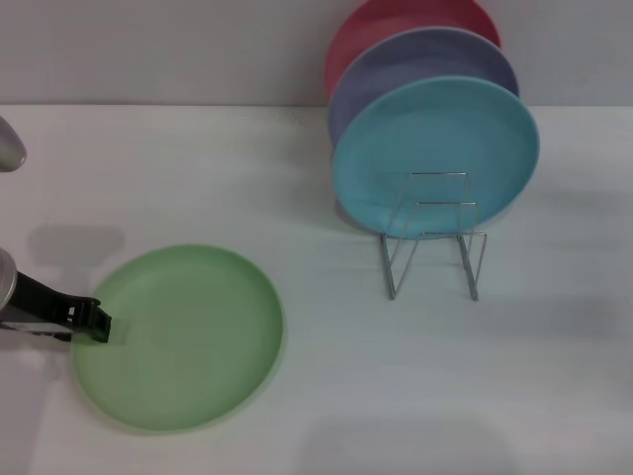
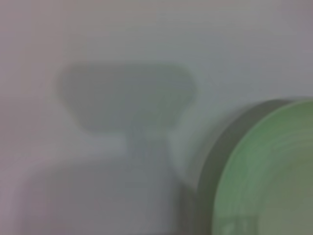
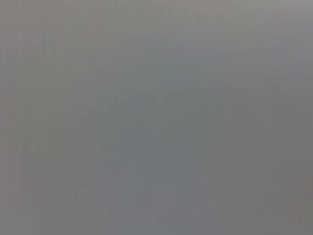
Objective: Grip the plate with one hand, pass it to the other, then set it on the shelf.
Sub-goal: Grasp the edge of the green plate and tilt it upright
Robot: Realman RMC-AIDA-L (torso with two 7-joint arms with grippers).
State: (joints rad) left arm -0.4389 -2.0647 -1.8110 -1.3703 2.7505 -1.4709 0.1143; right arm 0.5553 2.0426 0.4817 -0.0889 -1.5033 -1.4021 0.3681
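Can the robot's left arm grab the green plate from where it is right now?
Probably yes. The left gripper is already at the green plate's left rim, with nothing between them.

Pretty bare setup honestly. Just a plain white tabletop (image 1: 415, 396) filling most of the head view, matte, with soft grey shadows on it, so the light comes from overhead. Behind it there's a flat pale grey wall (image 1: 158, 49) meeting the tabletop's far edge in a straight line. The right wrist view shows only plain grey.
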